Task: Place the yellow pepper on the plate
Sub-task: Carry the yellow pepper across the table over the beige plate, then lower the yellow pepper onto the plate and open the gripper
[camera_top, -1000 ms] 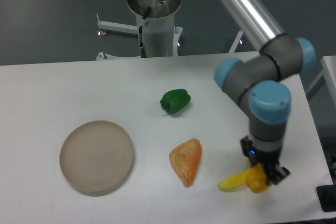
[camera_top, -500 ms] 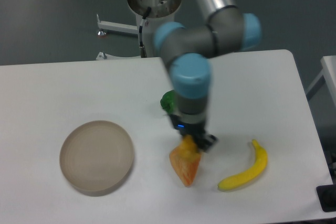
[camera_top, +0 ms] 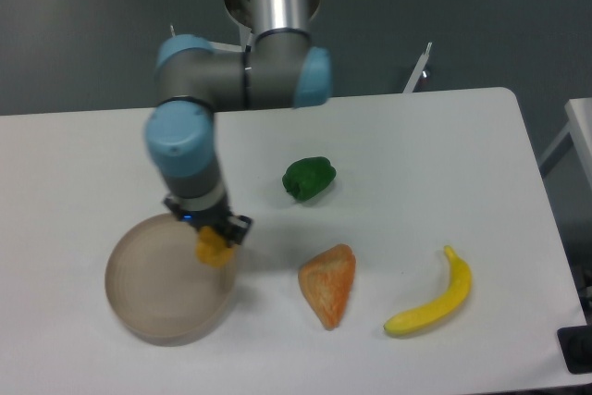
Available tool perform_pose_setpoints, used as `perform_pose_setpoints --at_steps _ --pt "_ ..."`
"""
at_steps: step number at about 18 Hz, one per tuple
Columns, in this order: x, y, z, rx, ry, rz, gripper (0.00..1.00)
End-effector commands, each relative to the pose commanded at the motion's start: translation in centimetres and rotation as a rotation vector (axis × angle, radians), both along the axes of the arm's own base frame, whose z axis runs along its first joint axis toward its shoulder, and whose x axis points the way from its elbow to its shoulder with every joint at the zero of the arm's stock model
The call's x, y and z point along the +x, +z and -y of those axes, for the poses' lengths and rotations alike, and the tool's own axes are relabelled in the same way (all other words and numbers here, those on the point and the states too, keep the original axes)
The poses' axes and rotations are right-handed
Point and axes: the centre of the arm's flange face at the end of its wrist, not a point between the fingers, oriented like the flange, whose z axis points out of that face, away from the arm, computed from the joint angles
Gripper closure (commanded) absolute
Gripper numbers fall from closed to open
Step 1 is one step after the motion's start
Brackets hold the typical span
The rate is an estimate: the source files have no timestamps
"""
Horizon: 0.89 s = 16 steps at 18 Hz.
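A: How will the yellow pepper (camera_top: 214, 249) handle for you?

B: It looks small, light and probably smooth, so you should hold it across its blocky body, not by the stem.

A: And the fingers (camera_top: 215, 238)?

B: They are narrow, closed on the pepper, which hangs over the right part of the plate (camera_top: 148, 293).

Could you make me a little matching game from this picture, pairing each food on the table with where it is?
Things:
1. yellow pepper
2. green pepper
3. banana
4. orange wedge

Places:
A. nearest the table's right edge
B. held in the gripper over the plate
C. between plate and banana
D. farthest back, mid-table

Pairs: 1-B, 2-D, 3-A, 4-C
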Motion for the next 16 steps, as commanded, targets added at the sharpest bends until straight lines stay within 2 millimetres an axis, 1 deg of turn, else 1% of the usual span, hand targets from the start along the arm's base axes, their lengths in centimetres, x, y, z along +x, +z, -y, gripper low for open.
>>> perform_pose_setpoints --at_steps 2,4,6,14,16 --pt "0.9 -1.3 -0.6 -0.008 -0.003 0.003 0.51" --pt "1.3 -2.0 -1.2 0.011 -0.011 -0.002 0.51" --pt "2.5 -2.8 -1.6 0.016 -0.031 -0.014 0.51" --pt "2.6 -4.5 -2.2 0.007 -0.037 -0.013 0.50" --pt "2.8 -4.6 -2.3 0.006 -0.038 -0.011 0.50"
